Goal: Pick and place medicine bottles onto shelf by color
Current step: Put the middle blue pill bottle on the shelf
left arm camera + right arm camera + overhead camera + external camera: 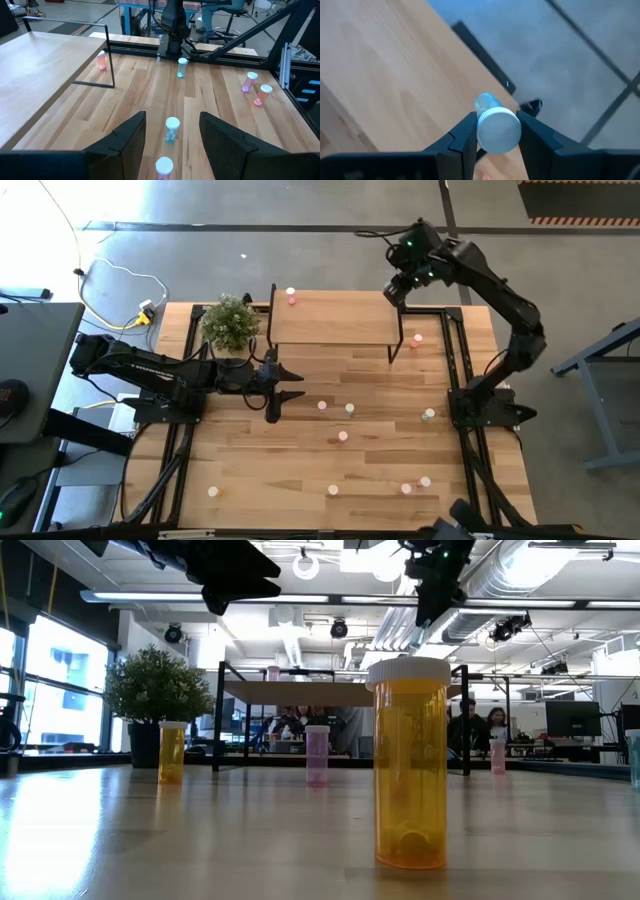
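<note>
Up above the shelf's (330,318) right end, the right claw (495,131) pinches a pale bottle (496,125). Left claw (172,131) hangs spread over the table (300,450), facing loose bottles (172,129).

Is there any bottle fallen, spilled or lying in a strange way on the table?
Nothing stands out. The bottles seen on the table stand upright and capped, none spilled. The right gripper holds a pale blue bottle over the shelf.

Shelf (335,318): at table's (250,470) far edge, plant (230,322) just left.
On shelf: one bottle (291,297), far-left corner.
Right gripper (398,288): above shelf's right end.
Left gripper (285,387): before shelf.
Other bottles (342,437): scattered on table.
</note>
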Motion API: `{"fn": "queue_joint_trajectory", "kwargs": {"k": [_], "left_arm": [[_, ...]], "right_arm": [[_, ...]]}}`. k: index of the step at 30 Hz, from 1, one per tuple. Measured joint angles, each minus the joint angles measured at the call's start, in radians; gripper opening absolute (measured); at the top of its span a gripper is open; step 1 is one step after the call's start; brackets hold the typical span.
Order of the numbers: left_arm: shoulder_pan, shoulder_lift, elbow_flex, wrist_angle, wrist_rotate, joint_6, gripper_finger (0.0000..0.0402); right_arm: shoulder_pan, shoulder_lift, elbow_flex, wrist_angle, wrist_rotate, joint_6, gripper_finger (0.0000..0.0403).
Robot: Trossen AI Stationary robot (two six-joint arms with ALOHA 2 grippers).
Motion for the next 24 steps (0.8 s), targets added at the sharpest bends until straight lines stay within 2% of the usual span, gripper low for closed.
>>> {"fn": "queue_joint_trajectory", "kwargs": {"k": [4,10,18,24], "left_arm": [[0.0,0.0,0.0,-0.002,0.0,0.0,0.0175],[0.0,0.0,0.0,-0.002,0.0,0.0,0.0175],[0.0,0.0,0.0,-0.002,0.0,-0.007,0.0175],[0.0,0.0,0.0,-0.002,0.0,-0.008,0.0175]], "right_arm": [[-0.012,0.076,0.048,-0.086,-0.002,-0.029,0.0113],[-0.008,0.151,0.063,-0.099,-0.059,-0.087,0.0113],[0.006,0.227,0.063,-0.098,-0.037,-0.153,0.0113],[0.04,0.237,0.063,-0.063,-0.021,-0.199,0.0113]]}}
